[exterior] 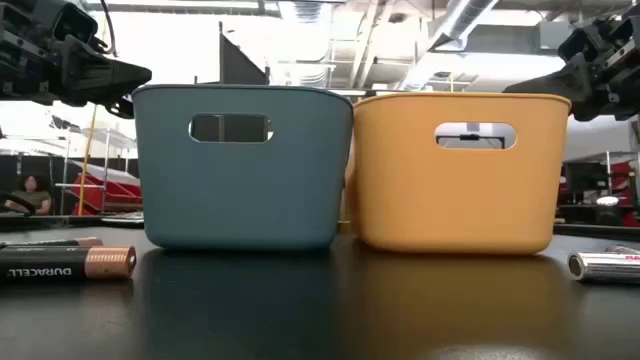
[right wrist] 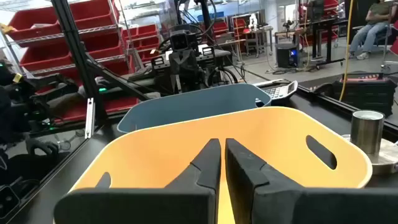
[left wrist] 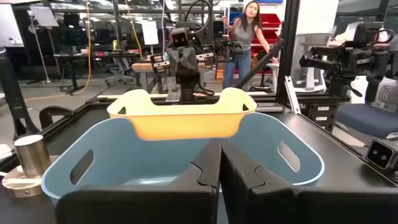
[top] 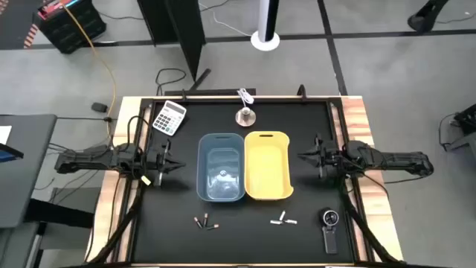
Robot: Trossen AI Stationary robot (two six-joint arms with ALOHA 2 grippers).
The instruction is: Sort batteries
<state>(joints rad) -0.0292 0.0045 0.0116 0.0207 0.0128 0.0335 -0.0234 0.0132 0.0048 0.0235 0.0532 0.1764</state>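
Observation:
Three dark batteries [top: 204,222] lie on the black mat near the table's near edge, in front of the blue bin [top: 221,167]. In the low view two copper-tipped dark batteries show at the left. A few white batteries [top: 282,220] lie in front of the yellow bin [top: 268,165], and one silvery battery [exterior: 605,265] shows low on the right. My left gripper [top: 182,165] hovers shut, left of the blue bin and pointing at it [left wrist: 220,155]. My right gripper [top: 300,156] hovers shut, right of the yellow bin [right wrist: 222,149].
The two bins stand side by side at mid-table. A calculator [top: 169,117] and a small metal cylinder on a base [top: 244,115] sit toward the far edge. A black round-dialled gadget with a handle [top: 330,227] lies at the near right. A person [left wrist: 245,37] stands in the room beyond.

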